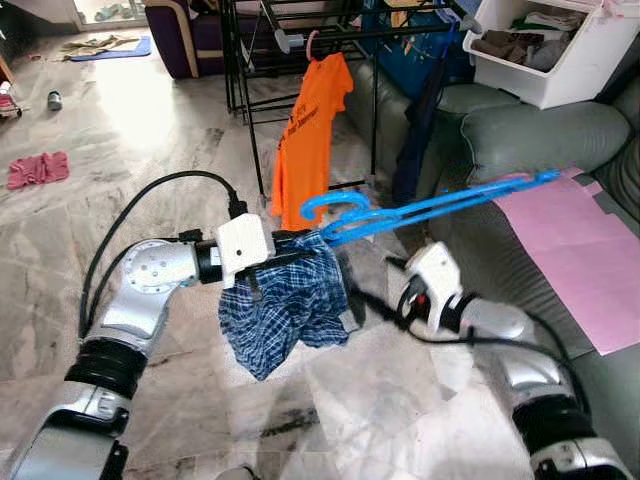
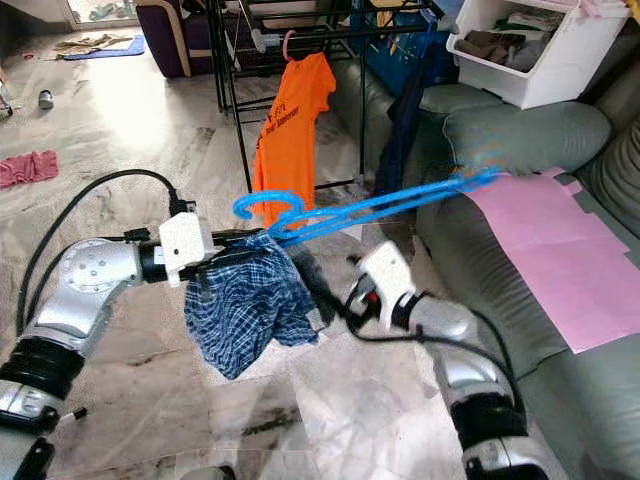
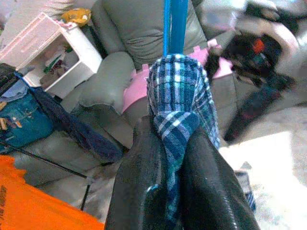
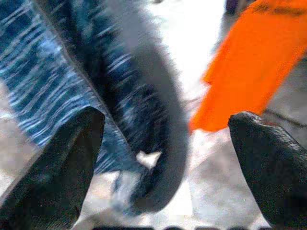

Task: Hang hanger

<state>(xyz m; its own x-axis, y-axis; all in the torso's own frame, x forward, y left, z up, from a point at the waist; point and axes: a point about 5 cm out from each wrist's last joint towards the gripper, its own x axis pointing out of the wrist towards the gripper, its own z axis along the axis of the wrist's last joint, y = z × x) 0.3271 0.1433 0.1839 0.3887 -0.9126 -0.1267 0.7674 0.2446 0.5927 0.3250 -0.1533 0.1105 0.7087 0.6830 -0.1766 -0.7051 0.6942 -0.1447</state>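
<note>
Hanger (image 1: 430, 208) hook toward left pincer (image 1: 300, 243), lengthwise toward sofa (image 1: 530, 140).

The orange T-shirt (image 1: 312, 135) carries dark lettering down its front, too small to read.

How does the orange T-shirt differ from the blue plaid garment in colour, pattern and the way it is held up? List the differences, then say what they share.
The orange T-shirt is plain orange with small print; the blue plaid garment is checked blue and white.
The T-shirt hangs flat on the black rack; the plaid garment droops bunched, pinched in the left gripper by the blue hanger.
The T-shirt hangs clear of both grippers; the plaid garment is gripped.
Both are clothes hanging above the floor.
</note>
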